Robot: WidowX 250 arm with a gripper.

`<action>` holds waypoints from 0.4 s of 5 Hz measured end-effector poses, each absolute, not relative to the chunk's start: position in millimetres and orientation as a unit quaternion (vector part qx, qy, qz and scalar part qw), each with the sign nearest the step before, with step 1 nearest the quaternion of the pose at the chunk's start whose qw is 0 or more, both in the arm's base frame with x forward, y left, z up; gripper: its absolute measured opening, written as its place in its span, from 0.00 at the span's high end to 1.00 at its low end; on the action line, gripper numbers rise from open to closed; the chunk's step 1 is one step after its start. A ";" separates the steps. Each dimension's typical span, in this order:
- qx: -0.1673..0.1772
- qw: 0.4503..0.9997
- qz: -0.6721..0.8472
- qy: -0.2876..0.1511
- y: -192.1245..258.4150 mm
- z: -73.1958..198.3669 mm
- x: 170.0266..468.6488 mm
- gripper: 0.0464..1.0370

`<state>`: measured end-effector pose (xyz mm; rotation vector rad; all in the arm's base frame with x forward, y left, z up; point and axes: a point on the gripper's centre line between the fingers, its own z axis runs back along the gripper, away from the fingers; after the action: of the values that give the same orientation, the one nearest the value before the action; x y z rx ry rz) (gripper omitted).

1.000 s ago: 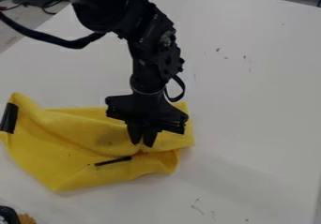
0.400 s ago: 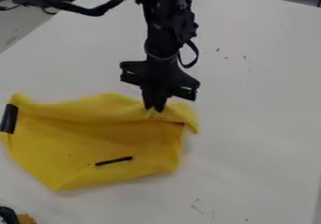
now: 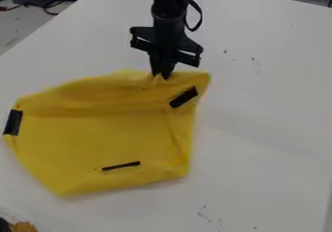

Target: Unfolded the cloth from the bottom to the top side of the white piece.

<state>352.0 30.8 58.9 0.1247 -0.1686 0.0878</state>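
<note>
some cables [image 3: 46, 6] beyond white table [image 3: 266, 139], pincer [image 3: 162, 74] gripping yellow cloth [image 3: 97, 139]

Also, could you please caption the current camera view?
Black gripper pinching the far edge of a yellow cloth spread on a white table.

On my feed, I see dark cables [image 3: 55, 3] past the left edge of the white table [image 3: 272, 129], small dark marks [image 3: 253, 59] on its surface, and an orange-brown thing [image 3: 24, 226] beside something black [image 3: 4, 225] at lower left.
</note>
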 end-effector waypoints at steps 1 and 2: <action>0.054 0.995 0.020 -0.078 42.3 50.1 376.8 0.99; 0.052 0.995 0.006 -0.080 50.4 40.1 393.2 0.97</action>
<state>393.2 50.4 40.1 0.1035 -0.1601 0.0121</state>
